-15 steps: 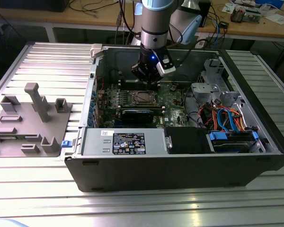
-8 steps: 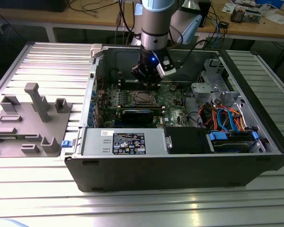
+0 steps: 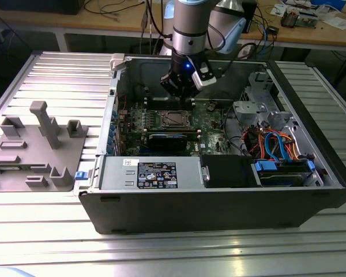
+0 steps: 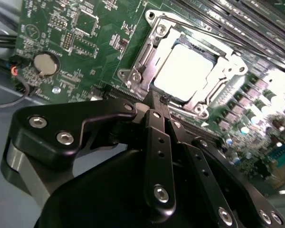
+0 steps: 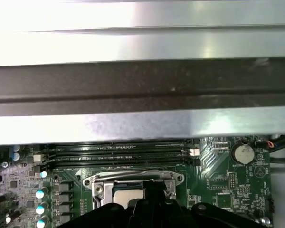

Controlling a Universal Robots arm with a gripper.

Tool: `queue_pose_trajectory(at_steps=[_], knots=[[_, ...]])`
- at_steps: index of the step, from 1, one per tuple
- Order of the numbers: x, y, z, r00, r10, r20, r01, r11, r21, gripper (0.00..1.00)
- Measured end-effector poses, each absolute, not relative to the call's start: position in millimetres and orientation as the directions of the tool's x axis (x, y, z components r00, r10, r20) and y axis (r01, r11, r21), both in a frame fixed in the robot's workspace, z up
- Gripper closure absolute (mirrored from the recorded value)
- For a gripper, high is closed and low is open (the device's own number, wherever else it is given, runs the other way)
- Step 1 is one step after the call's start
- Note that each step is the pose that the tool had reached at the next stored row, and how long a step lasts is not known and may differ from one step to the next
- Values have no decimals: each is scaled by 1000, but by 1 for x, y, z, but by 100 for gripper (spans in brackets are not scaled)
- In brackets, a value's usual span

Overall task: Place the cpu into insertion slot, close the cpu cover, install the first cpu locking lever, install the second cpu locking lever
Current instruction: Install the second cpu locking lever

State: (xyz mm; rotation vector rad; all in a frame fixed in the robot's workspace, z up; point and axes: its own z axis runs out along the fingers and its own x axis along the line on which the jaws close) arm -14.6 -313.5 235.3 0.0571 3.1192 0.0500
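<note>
While its dull silver-grey metal top catches the light, the small flat square cpu (image 4: 183, 71) lies seated in the square insertion slot (image 4: 210, 51) on the green motherboard (image 4: 76, 42), with the thin silvery cpu cover (image 4: 147, 56) folded down around it so the chip shows through the cover's large window. In the exterior view the same chip (image 3: 174, 119) sits near the middle of the board, inside the open grey computer case (image 3: 219, 202).

Thin wire levers (image 4: 199, 33) run along the frame's edges in the second wrist view. The black pincer (image 4: 157, 99) hangs just beside the socket's edge, its fingers drawn together with nothing between them; the first wrist view shows its tip (image 5: 154, 187) over the frame. Narrow black memory slots (image 5: 118, 152) flank the socket on two sides, a round coin battery (image 4: 43, 63) lies well apart on another, and the case's metal wall (image 5: 142, 123) rises close behind the slots.

A black label (image 3: 157, 175) on the case's inner housing carries print too small to read. A grey moulded fixture (image 3: 37, 147) stands on the ribbed metal desk (image 3: 57, 75) toward the exterior view's left.
</note>
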Motion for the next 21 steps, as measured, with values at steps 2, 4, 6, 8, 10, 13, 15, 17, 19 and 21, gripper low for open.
queue_pose_trajectory(at_steps=[2, 4, 6, 8, 10, 13, 15, 17, 19, 21], knots=[[-15, -313, 239, -999, 37, -21, 36, 999, 32, 89], [-15, -313, 240, -999, 37, -21, 36, 999, 33, 89], [-15, -314, 240, -999, 37, -21, 36, 999, 32, 89], [-15, -314, 240, -999, 37, -21, 36, 999, 32, 89], [-15, -315, 240, -999, 37, -21, 36, 999, 32, 89], [-15, -317, 240, -999, 37, -21, 36, 999, 32, 89], [-15, -319, 240, -999, 37, -21, 36, 999, 32, 89], [-15, -322, 240, -999, 37, -21, 36, 999, 32, 89], [-15, -324, 240, -999, 37, -21, 36, 999, 32, 89], [-15, -327, 240, -999, 37, -21, 36, 999, 32, 89]])
